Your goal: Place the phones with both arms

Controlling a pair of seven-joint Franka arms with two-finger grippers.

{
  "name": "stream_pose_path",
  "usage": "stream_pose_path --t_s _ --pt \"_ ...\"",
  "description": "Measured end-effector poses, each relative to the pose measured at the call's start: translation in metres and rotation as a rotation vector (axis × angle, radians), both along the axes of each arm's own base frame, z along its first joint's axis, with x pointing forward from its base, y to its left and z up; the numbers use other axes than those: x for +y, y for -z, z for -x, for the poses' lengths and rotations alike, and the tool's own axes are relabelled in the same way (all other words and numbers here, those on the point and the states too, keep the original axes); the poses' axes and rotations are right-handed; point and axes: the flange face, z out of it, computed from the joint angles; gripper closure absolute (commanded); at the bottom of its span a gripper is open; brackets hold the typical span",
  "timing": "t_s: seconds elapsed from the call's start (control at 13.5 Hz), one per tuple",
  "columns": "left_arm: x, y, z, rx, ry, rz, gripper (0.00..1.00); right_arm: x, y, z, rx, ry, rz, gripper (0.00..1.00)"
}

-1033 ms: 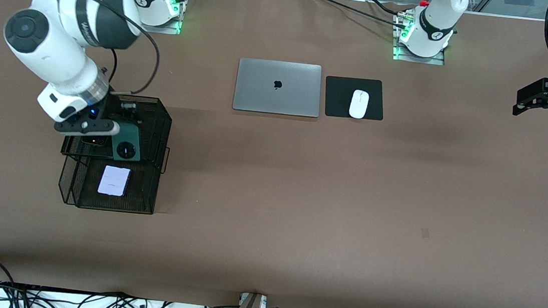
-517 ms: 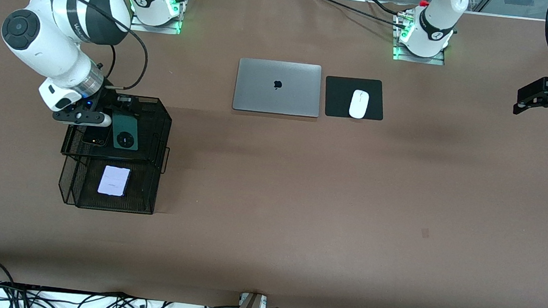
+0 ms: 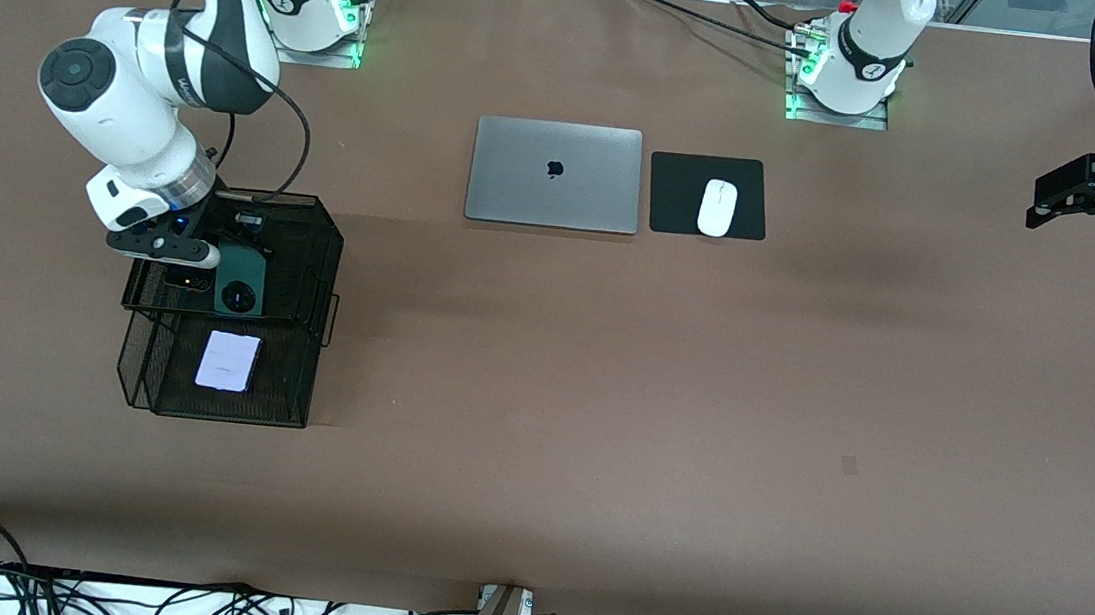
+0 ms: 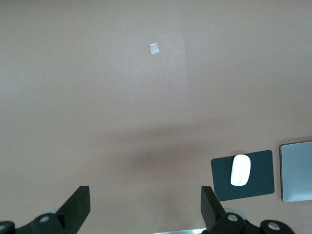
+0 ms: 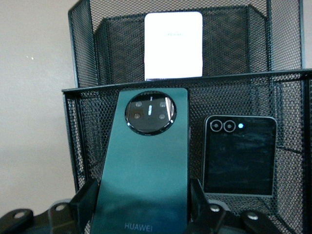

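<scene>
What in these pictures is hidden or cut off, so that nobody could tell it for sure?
- Front view: the right end effector sits under its own wrist; its grip on the long dark green phone shows only in the right wrist view.
- Front view: the small black squarish phone is mostly covered by that wrist.
- Front view: the left arm is cut off by the edge.
- Right wrist view: the black wire mesh tray runs off the frame.

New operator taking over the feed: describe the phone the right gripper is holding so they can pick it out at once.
Find the black mesh tray at the right arm's end of the table. Over its upper tier, the right gripper clamps a long dark green phone. Only it has a round camera ring; the black phone beside it is squarish.
</scene>
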Motion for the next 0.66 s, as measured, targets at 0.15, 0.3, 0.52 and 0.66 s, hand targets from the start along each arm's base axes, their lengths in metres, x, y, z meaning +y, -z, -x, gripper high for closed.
stream_pose_path --t_s 0.15,0.3,0.52,0.66 --pt "0.0 0.0 0.0 0.0 0.0 0.0 0.0 0.0001 0.0 0.0 -0.001 0.02 -0.012 1.0" --pt "0.0005 0.0 0.0 0.0 -0.001 -0.002 0.0 0.0002 -0.0005 -0.0006 -0.005 0.049 -0.043 1.0" --pt "0.0021 -0.0001 0.0 0.0 -0.002 -0.013 0.0 0.0002 0.0011 -0.0003 -0.003 0.073 -0.068 0.27" --pt "0.0033 -0.0001 0.0 0.0 -0.004 -0.015 0.0 0.0004 0.004 -0.0001 0.001 0.085 -0.073 0.11"
